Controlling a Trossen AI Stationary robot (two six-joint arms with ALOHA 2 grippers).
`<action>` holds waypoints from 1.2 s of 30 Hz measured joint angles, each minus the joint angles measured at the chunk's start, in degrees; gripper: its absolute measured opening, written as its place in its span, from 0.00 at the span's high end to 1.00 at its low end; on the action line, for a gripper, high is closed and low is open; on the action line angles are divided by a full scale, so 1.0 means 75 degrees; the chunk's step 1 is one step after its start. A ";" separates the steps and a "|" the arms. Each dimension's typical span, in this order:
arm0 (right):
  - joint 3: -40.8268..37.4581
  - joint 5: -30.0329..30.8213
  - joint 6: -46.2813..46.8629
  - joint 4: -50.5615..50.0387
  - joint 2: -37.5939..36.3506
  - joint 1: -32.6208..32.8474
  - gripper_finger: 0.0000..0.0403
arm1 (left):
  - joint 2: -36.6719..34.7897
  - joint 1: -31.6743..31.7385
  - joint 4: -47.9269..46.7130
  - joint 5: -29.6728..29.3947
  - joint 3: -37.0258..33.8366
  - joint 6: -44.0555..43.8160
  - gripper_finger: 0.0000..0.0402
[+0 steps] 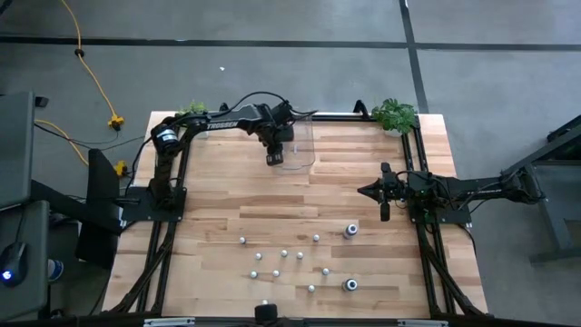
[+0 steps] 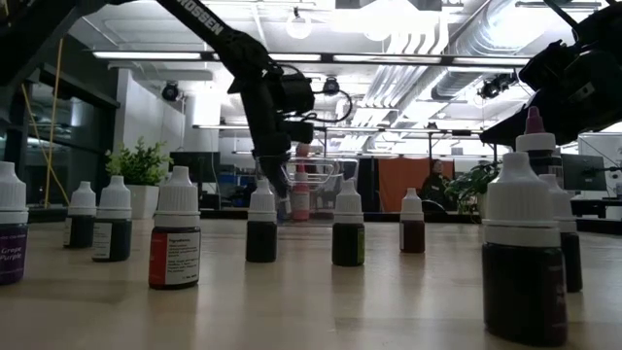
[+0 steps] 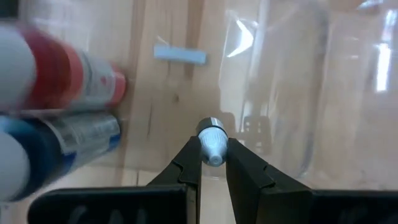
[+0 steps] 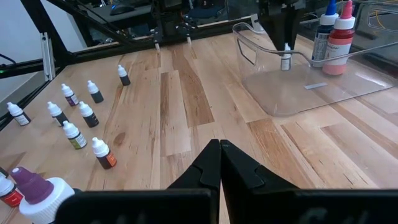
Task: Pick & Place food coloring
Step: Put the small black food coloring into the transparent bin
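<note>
Several tiny food coloring bottles (image 1: 284, 253) with white caps stand upright on the wooden table near its front; they also show in the right wrist view (image 4: 81, 124). Two larger ones (image 1: 350, 231) stand to their right. My left gripper (image 1: 275, 159) is shut on one tiny bottle (image 3: 211, 140) over the clear plastic bin (image 1: 298, 145) at the far middle. A red bottle (image 4: 341, 37) and a blue bottle (image 4: 324, 31) stand upright in the bin. My right gripper (image 4: 219, 155) is shut and empty above the table's right side (image 1: 363, 191). My left gripper pinches the tiny bottle's white cap tip (image 3: 213, 155) between its two fingers (image 3: 186, 165). The fingers come from above, pointing down. The bottle (image 4: 285, 61) hangs upright below them, inside the bin's rim and above its floor.
The bin's clear walls (image 4: 249, 50) rise around the held bottle. A small blue label (image 3: 179, 55) lies on the bin floor. Potted plants (image 1: 395, 113) stand at the table's far corners. Bare wood (image 1: 272, 204) lies between the bin and the bottles.
</note>
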 joint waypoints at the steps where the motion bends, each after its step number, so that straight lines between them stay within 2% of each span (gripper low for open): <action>1: 0.0001 0.0000 0.0000 0.0000 0.0000 0.0000 1.00 | 0.0000 -0.0039 -0.0127 0.0013 0.0159 0.0005 0.90; 9: -0.0002 -0.0002 0.0000 0.0000 0.0000 0.0000 1.00 | -0.0012 -0.0405 -0.0526 0.0169 0.0866 0.0154 0.90; 21: -0.0002 0.0000 0.0000 0.0000 0.0000 -0.0001 1.00 | 0.0109 -0.0637 -0.1137 0.0081 0.0880 0.0138 0.90; 36: 0.0000 0.0000 0.0000 0.0003 -0.0003 -0.0001 1.00 | 0.0592 -0.0637 -0.1269 0.0294 0.0878 -0.0196 0.90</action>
